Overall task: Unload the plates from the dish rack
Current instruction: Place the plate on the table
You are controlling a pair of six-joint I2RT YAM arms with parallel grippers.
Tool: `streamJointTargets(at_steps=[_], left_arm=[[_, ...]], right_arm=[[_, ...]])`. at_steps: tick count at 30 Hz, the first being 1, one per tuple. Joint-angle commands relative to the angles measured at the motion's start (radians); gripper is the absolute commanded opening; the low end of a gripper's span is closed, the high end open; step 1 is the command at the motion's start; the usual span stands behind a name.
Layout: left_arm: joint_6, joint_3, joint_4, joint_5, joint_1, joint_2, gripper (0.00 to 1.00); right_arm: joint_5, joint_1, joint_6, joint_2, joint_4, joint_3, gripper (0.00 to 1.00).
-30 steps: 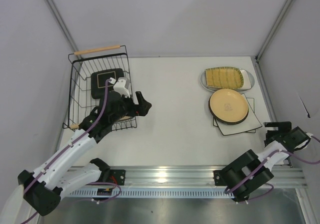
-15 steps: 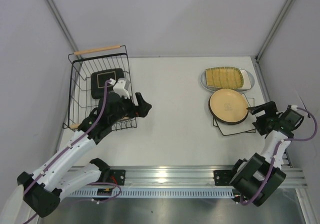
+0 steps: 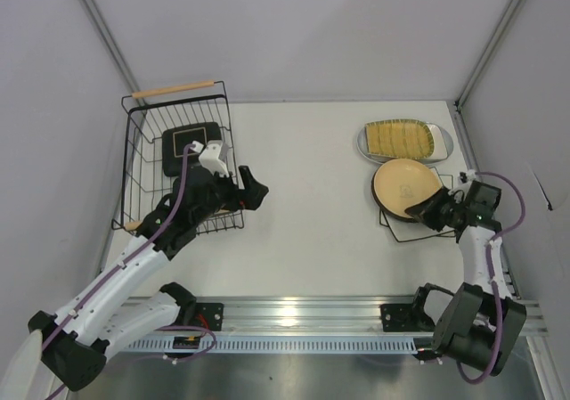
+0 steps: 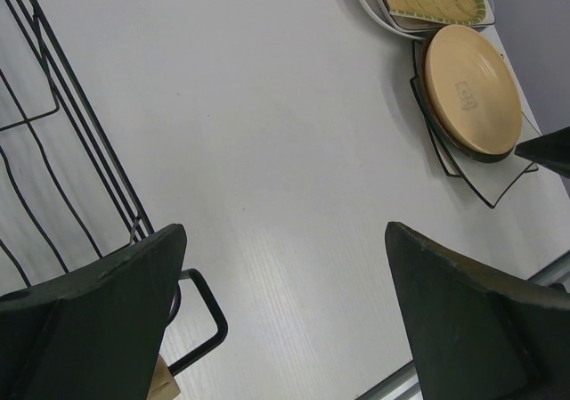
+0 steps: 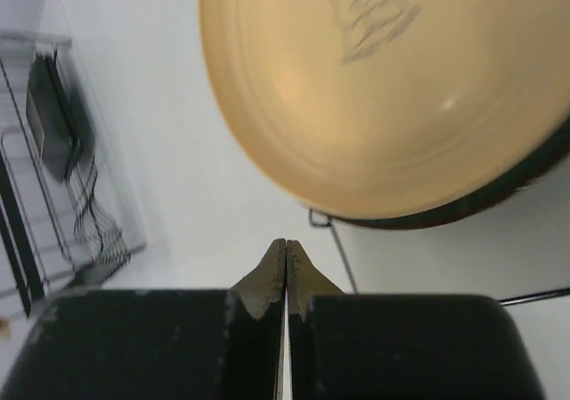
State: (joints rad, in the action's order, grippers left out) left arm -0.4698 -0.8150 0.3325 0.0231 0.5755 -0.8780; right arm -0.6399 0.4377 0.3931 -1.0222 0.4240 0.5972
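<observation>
Bare table (image 3: 307,195) runs wide between the dish rack (image 3: 174,164) on my left and the plate stacks on my right, with room for either arm. My left gripper (image 3: 248,189), jaws wide, hangs by the rack's near right corner. The wire wall there bars a sideways way in, but the top stands open above the dark square plate (image 3: 190,149). My right gripper (image 3: 423,208), pinched closed, sits at the near rim of the tan plate (image 3: 406,188); that stack and the mustard plate (image 3: 401,139) beyond block the way ahead.

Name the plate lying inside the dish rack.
The dark square plate, alone in the dish rack at left; the tan round plate, mustard ribbed plate and those beneath sit on the table at right.
</observation>
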Motion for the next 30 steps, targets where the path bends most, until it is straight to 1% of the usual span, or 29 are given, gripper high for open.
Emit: streamJointTargets(at_steps=[1,2,4,5,6,7,9,10,11,12,13,15,17,18,19,20,21,22,24,26,29,30], left_arm=[[0.011,-0.006,-0.010,0.008,-0.005,-0.004,1.00],[0.011,-0.006,-0.012,0.006,-0.005,-0.004,1.00],[0.011,-0.012,-0.004,0.008,-0.006,-0.006,1.00],[0.011,-0.015,-0.001,0.009,-0.005,-0.003,0.99],[0.011,-0.015,0.002,0.009,-0.005,0.000,1.00],[0.011,-0.013,0.003,0.009,-0.005,0.004,1.00],[0.008,-0.010,0.000,0.006,-0.005,0.013,1.00],[0.008,-0.009,0.002,0.000,-0.006,0.014,1.00],[0.007,-0.007,0.000,-0.005,-0.005,0.017,1.00],[0.002,-0.004,-0.004,-0.015,-0.006,0.022,0.99],[-0.001,-0.001,-0.018,-0.055,-0.005,0.024,1.00],[-0.018,0.010,-0.026,-0.095,-0.005,0.025,1.00],[-0.036,0.036,-0.058,-0.162,-0.005,0.037,1.00],[-0.055,0.049,-0.076,-0.195,-0.005,0.042,0.99],[-0.062,0.060,-0.087,-0.237,-0.005,0.054,0.99],[-0.072,0.077,-0.095,-0.248,-0.005,0.057,0.99],[-0.072,0.085,-0.099,-0.259,-0.005,0.063,1.00],[-0.070,0.092,-0.101,-0.270,-0.006,0.068,1.00],[-0.069,0.108,-0.105,-0.304,-0.006,0.079,1.00],[-0.059,0.109,-0.099,-0.324,-0.005,0.088,1.00],[-0.050,0.115,-0.093,-0.337,-0.005,0.100,1.00],[-0.047,0.116,-0.086,-0.336,-0.006,0.105,1.00]], right_arm=[[-0.144,-0.088,-0.040,-0.035,0.032,0.023,0.00],[-0.161,-0.146,-0.043,-0.039,0.018,0.021,0.00],[-0.159,-0.188,-0.046,-0.038,0.027,0.018,0.00],[-0.156,-0.236,-0.042,-0.039,0.022,0.015,0.00],[-0.140,-0.258,-0.037,-0.044,0.027,0.016,0.00],[-0.086,-0.281,-0.039,-0.068,0.068,0.024,0.00],[-0.041,-0.344,-0.037,-0.091,0.096,0.047,0.00],[0.032,-0.370,-0.034,-0.114,0.142,0.062,0.00],[0.063,-0.419,-0.030,-0.119,0.162,0.085,0.00],[0.080,-0.435,-0.025,-0.124,0.174,0.096,0.00],[0.112,-0.468,-0.022,-0.128,0.223,0.113,0.00],[0.221,-0.534,0.004,-0.134,0.272,0.168,0.00],[0.346,-0.583,0.019,-0.130,0.385,0.228,0.00],[0.482,-0.597,0.035,-0.127,0.435,0.292,0.00],[0.535,-0.605,0.039,-0.125,0.522,0.324,0.00],[0.637,-0.605,0.059,-0.118,0.562,0.351,0.00],[0.687,-0.605,0.064,-0.115,0.632,0.399,0.00],[0.722,-0.603,0.070,-0.118,0.660,0.420,0.00],[0.770,-0.605,0.087,-0.128,0.712,0.440,0.00],[0.766,-0.605,0.093,-0.144,0.769,0.432,0.00],[0.656,-0.605,0.092,-0.141,0.768,0.385,0.00],[0.649,-0.606,0.093,-0.139,0.775,0.374,0.00]])
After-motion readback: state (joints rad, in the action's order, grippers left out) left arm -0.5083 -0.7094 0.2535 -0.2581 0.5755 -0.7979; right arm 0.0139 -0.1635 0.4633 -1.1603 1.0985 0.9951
